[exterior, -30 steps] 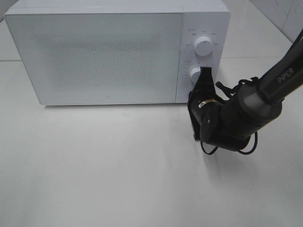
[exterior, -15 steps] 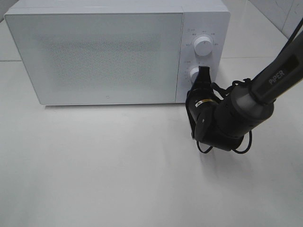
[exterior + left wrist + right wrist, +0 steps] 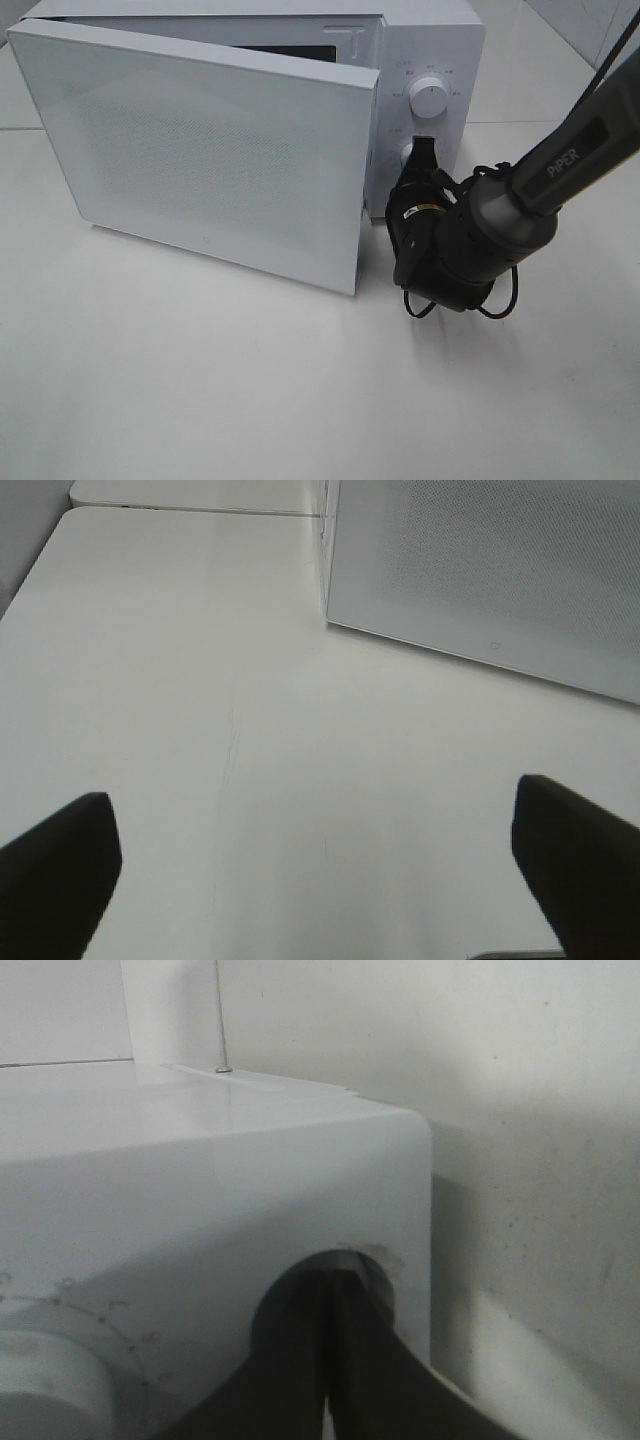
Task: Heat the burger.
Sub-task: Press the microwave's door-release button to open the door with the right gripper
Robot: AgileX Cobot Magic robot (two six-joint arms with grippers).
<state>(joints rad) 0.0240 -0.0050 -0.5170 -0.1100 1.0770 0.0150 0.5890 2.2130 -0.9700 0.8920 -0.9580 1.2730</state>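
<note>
The burger is not in view in any frame. The white microwave [image 3: 432, 40] stands at the back of the table, and its door [image 3: 210, 150] is swung partly open towards the front. The dark inside shows only as a thin strip at the top. My right gripper [image 3: 421, 160] is shut, with its tips against the lower round control on the panel. In the right wrist view the closed fingertips [image 3: 330, 1295] press into that round control [image 3: 378, 1263]. My left gripper [image 3: 315, 880] is open and empty above the bare table, with the door's face [image 3: 500, 570] ahead of it.
The upper knob [image 3: 430, 97] sits above the right gripper on the control panel. The open door's free edge [image 3: 365, 200] stands close to the right arm's wrist [image 3: 460, 245]. The white table [image 3: 200, 380] spreads in front.
The microwave door, shut in both earlier frames, has swung open towards the front. My right gripper has pushed slightly further in at the lower control.
</note>
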